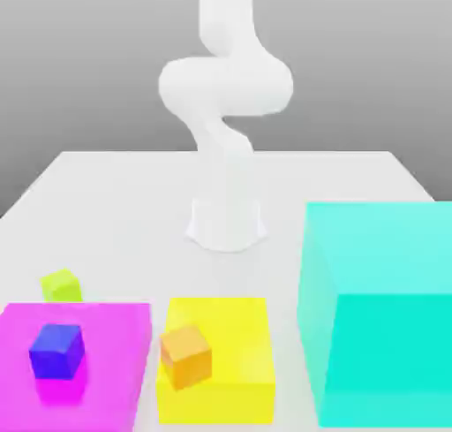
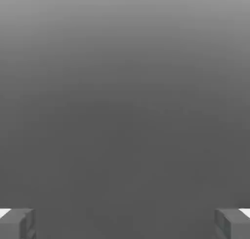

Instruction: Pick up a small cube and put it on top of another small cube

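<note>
Gripper (image 2: 125, 224) open, hand view; lime cube (image 1: 62, 285) behind magenta block (image 1: 110, 351), exterior view.

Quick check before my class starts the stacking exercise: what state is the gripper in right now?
Gripper: open, fingers wide apart, holding nothing.

no readable text, labels or brands, no legible numbers or signs, plain unmarked faces on everything around the yellow block (image 1: 238, 342)
</note>
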### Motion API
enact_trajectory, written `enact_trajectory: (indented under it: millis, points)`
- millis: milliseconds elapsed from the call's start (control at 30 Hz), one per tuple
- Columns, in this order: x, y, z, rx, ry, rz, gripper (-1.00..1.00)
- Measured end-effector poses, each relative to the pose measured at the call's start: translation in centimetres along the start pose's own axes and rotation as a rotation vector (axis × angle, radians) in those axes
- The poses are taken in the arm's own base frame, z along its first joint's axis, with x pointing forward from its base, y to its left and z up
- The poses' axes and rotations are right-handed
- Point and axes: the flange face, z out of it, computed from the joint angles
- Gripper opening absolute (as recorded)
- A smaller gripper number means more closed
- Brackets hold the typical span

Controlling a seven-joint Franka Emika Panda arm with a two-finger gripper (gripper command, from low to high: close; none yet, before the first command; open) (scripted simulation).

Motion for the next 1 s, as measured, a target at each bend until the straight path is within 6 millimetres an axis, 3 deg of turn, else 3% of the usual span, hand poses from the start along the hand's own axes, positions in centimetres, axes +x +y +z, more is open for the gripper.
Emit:
enact_trajectory:
  millis: [233, 500, 733, 1000]
  points:
    - [3.9, 8.6, 11.4, -0.21, 0.023, 0.467, 0.0]
    - [5.6, 22.2, 20.6, -0.427, 0.098, 1.005, 0.0]
    - [3.8, 35.3, 25.1, -0.605, 0.202, 1.482, 0.0]
    - [-2.2, 49.6, 26.5, -0.797, 0.371, 2.038, 0.0]
